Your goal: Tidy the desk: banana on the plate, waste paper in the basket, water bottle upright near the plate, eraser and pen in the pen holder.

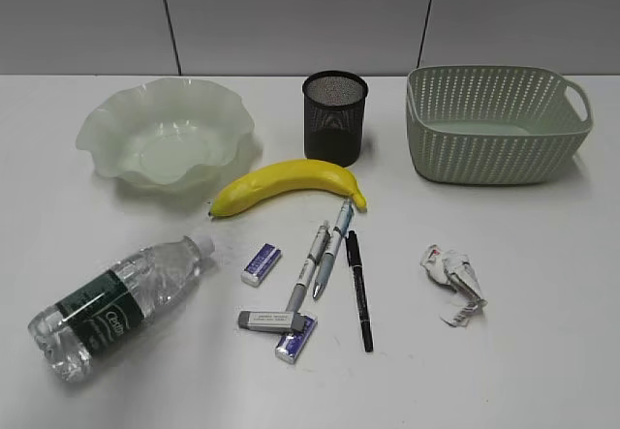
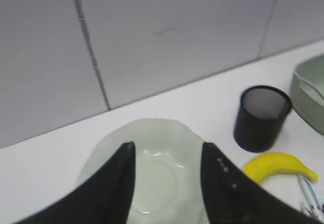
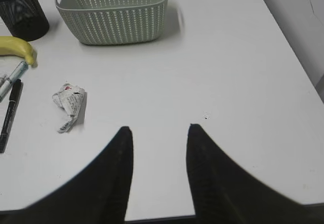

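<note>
On the white surface [image 1: 542, 352] nothing is tidied yet, and trouble, going left to right, would likely start with the bottle [image 1: 121, 303]: lying on its side near the front-left corner, round and smooth, it could roll away under a glancing gripper touch or slip while being stood up. The plate [image 1: 165, 134] near the rear-left edge is light and ruffled and might skid when the banana [image 1: 286, 185], lying just in front between plate and holder [image 1: 334, 116], is set in. Pens and erasers lie bunched mid-surface, some touching, so a grasp for one may drag a neighbour; the narrow holder could tip. The paper [image 1: 453, 284], right of centre, is loose and may spring free; the basket [image 1: 496, 124] waits at the rear right. Left gripper [image 2: 167, 148] hangs over the plate, jaws apart, holding nothing; right gripper [image 3: 158, 129] hovers above bare surface near the front-right, jaws apart, also empty. Count: one bottle, one plate, one banana, one holder, three pens [image 1: 336, 255], what look like three erasers [image 1: 262, 263], one paper, one basket.
</note>
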`<action>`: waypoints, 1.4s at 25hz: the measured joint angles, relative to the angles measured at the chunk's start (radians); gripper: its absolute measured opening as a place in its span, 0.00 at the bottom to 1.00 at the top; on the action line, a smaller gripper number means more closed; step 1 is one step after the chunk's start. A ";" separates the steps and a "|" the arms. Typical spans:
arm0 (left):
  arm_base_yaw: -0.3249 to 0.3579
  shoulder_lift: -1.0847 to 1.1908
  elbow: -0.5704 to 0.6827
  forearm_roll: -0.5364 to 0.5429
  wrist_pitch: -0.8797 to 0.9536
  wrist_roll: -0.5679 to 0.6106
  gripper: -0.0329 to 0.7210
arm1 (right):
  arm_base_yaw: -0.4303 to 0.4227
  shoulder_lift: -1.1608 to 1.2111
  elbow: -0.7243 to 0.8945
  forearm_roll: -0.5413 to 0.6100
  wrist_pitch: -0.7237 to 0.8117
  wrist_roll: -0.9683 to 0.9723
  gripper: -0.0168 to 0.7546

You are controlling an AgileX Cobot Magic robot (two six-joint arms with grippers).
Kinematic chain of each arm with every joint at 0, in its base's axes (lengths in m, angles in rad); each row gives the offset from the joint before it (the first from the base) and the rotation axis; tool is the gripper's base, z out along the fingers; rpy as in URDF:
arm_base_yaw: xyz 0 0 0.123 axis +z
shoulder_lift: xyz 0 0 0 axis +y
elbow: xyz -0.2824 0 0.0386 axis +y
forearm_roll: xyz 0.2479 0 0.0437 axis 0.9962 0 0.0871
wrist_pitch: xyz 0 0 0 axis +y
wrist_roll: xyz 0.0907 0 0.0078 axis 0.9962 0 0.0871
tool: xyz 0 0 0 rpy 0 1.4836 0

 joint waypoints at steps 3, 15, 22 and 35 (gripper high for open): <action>-0.091 0.260 -0.220 0.007 0.152 0.016 0.72 | 0.000 0.000 0.000 0.003 0.000 0.000 0.40; -0.174 0.991 -1.015 -0.120 0.845 0.333 0.82 | 0.000 0.000 0.000 0.004 0.000 0.000 0.40; -0.179 1.148 -1.117 -0.073 0.864 0.370 0.83 | 0.000 0.000 0.000 0.004 0.000 0.000 0.40; -0.200 1.269 -1.117 -0.018 0.790 0.397 0.71 | 0.000 0.000 0.000 0.007 0.000 0.000 0.40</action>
